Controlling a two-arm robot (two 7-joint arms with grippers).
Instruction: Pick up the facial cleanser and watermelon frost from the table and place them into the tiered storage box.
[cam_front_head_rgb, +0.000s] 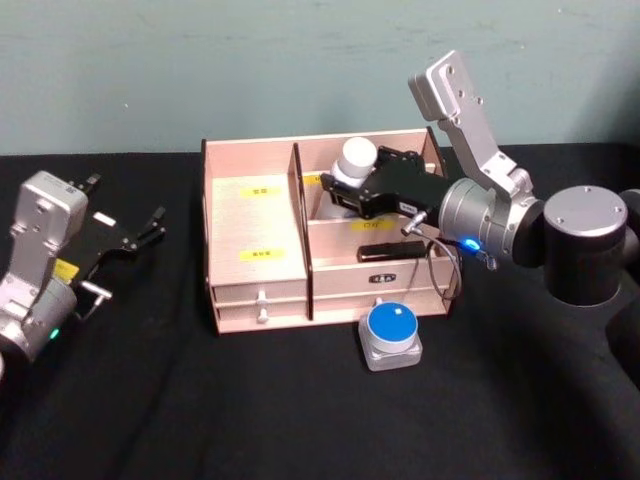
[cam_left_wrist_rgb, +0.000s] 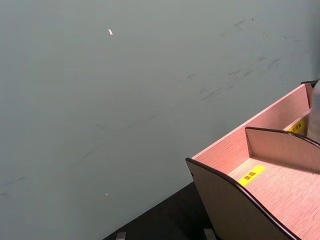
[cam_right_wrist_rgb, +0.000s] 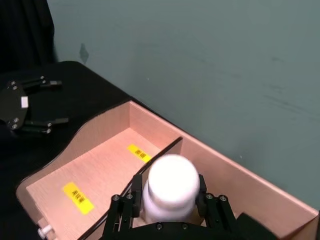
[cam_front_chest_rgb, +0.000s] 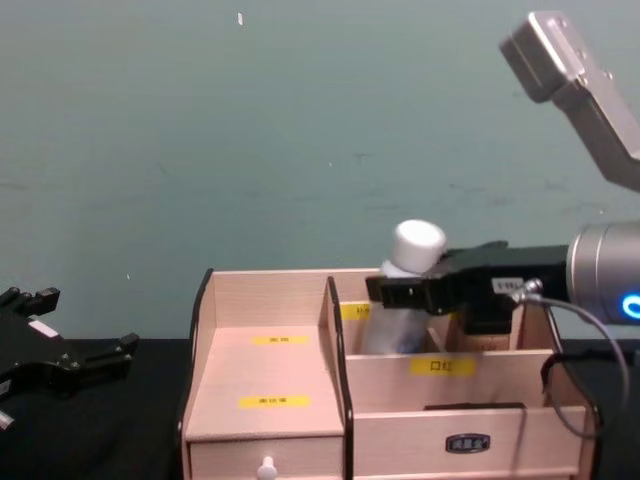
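**In the box's rear middle compartment: one bottle in the right jaws**

Head view: one tiered storage box (cam_front_head_rgb: 232, 225) stands on the black counter (cam_front_head_rgb: 300, 420). It shows three drawers and four yellow labels, their writing too small to read. The right gripper (cam_front_head_rgb: 343, 192) has its jaws clamped on one white-capped facial cleanser (cam_front_head_rgb: 355, 158). One blue-topped grey case (cam_front_head_rgb: 391, 335) sits just before the box. The left gripper (cam_front_head_rgb: 157, 225) is well left of the box, jaws spread and empty.

Left wrist view: two yellow labels, unreadable.

Right wrist view: the jaws pinch the bottle below its cap.

Chest view: the bottle tilts, its lower end hidden behind a divider. One label seems to read 口红.
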